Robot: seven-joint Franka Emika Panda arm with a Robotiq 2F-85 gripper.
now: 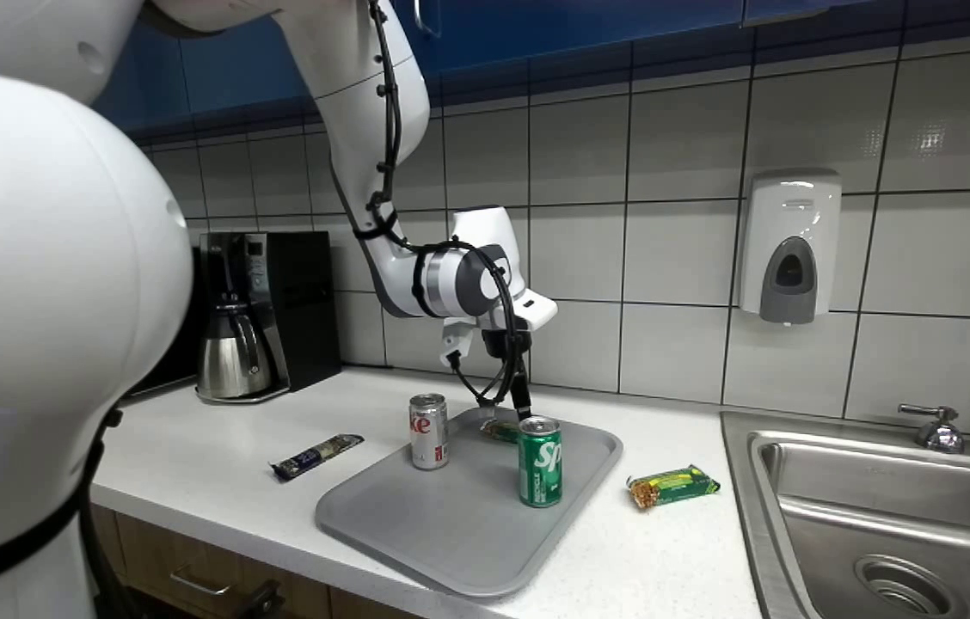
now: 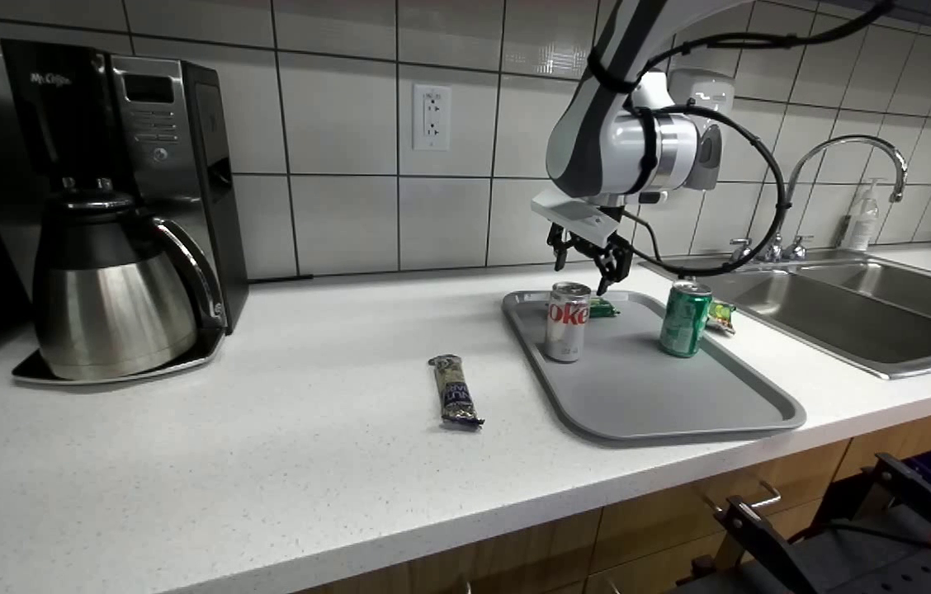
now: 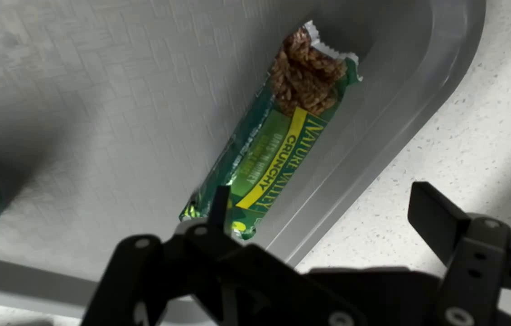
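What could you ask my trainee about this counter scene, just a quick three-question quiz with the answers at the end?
1. What colour is the can nearer the sink?
2. True or false: the tool is gripping something.
3. Fill the gap: between the tray and the sink lies (blank).

Key:
1. Green.
2. False: the tool stands open, and the snack bar lies on the tray.
3. Another snack bar.
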